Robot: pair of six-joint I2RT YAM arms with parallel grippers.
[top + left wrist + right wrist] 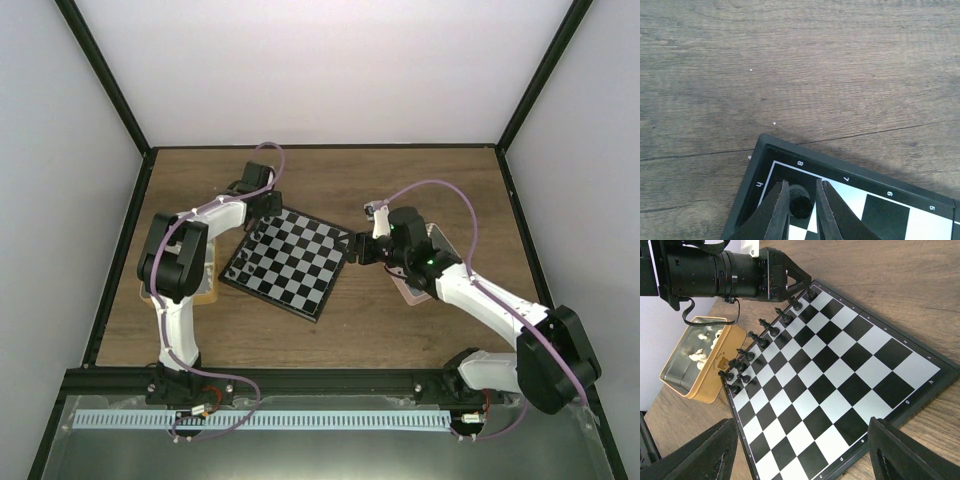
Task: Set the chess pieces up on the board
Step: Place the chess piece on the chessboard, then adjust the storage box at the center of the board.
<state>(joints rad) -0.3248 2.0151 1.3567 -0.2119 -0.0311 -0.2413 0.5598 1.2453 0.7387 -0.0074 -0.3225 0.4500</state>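
The board (pixel 300 272) lies tilted at mid-table. Several black chess pieces (pixel 762 337) stand in a row along its far left edge, and two more stand a rank in. My left gripper (pixel 801 186) sits over the board's (pixel 840 167) far corner, its fingers narrowly parted around a black piece (pixel 801 206) that stands on the corner square; a thin gap shows on the right side. My right gripper (pixel 801 432) hovers wide open over the board's (pixel 840 365) near right edge with nothing between its fingers. Cream-white pieces (pixel 702 347) lie in a tan tin.
The tan tin (pixel 695 375) stands just left of the board, under the left arm (pixel 180 255). A pink tray (pixel 437 236) lies right of the board, mostly hidden under the right arm (pixel 470 290). Bare wood runs behind the board.
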